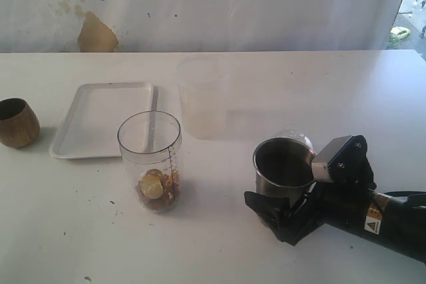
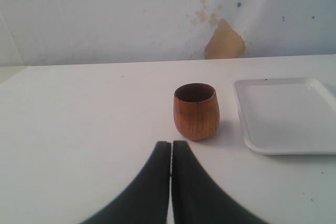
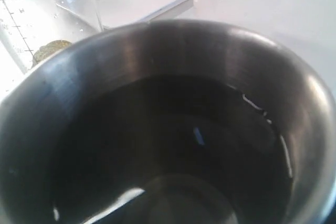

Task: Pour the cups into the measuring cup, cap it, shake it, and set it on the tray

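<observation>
The steel tumbler point(image 1: 283, 164) stands upright at the front right, dark liquid inside point(image 3: 173, 145). My right gripper point(image 1: 285, 205) is open, its black fingers on either side of the tumbler's body; its fingertips are hidden in the right wrist view. The clear measuring cup point(image 1: 150, 161) stands left of it, yellow and brown pieces at its bottom. The brown wooden cup point(image 1: 16, 122) sits at the far left. My left gripper point(image 2: 171, 145) is shut and empty, a short way before the wooden cup point(image 2: 195, 111). The white tray point(image 1: 100, 121) lies behind the measuring cup.
A frosted whitish cup point(image 1: 203, 98) stands behind the measuring cup, right of the tray. A clear domed lid point(image 1: 295, 139) lies just behind the tumbler. The tray's rim point(image 2: 289, 150) is beside the wooden cup. A stained white wall backs the table.
</observation>
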Motion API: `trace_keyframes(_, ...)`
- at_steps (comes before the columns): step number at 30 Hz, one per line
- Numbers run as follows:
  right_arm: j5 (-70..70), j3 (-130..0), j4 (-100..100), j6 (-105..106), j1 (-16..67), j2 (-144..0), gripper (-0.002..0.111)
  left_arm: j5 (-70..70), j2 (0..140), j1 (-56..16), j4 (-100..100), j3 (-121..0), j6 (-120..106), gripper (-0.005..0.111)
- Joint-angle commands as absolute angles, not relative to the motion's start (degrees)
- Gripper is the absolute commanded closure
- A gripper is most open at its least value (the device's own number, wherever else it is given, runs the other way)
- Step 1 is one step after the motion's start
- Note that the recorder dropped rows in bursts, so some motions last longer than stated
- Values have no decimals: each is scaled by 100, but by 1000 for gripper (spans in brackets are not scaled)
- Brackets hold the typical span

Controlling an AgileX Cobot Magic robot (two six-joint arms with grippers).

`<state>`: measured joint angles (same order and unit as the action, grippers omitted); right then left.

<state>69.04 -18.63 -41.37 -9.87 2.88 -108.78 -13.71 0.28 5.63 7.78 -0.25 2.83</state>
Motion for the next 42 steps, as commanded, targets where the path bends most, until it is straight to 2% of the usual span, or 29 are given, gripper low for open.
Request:
trace_keyframes(1,6996,-1880,-4200,-924,295,-10868,8,-1373,0,561,766,0,274,106)
trace_keyframes(4,6996,-1880,-4200,-924,295,-10868,19,-1373,0,561,766,0,274,106)
trace_keyframes(6,6996,-1880,-4200,-924,295,-10868,32,-1373,0,561,766,0,274,106)
trace_keyframes(10,6996,-1880,-4239,-1183,295,-10868,62,-1373,0,561,766,0,274,106)
trace_keyframes(14,6996,-1880,-4657,-1504,295,-10868,105,-1373,0,561,766,0,274,106)
trace_keyframes(15,6996,-1880,-4772,-1515,295,-10868,108,-1373,0,561,766,0,274,106)
trace_keyframes(23,6996,-1880,-4894,-1515,295,-10469,108,-1373,0,561,766,0,274,106)
trace_keyframes(29,6873,-1999,-4863,-2248,295,-9459,108,-1373,0,561,766,0,274,106)
trace_keyframes(33,6643,-2324,-4865,-2469,695,-9060,108,-1373,0,561,766,0,274,106)
trace_keyframes(37,5125,-3082,-4865,-2979,1368,-8696,108,-1373,0,561,766,0,274,106)
trace_keyframes(42,4261,-3815,-4865,-3169,1753,-8684,108,-1373,0,561,766,0,274,106)
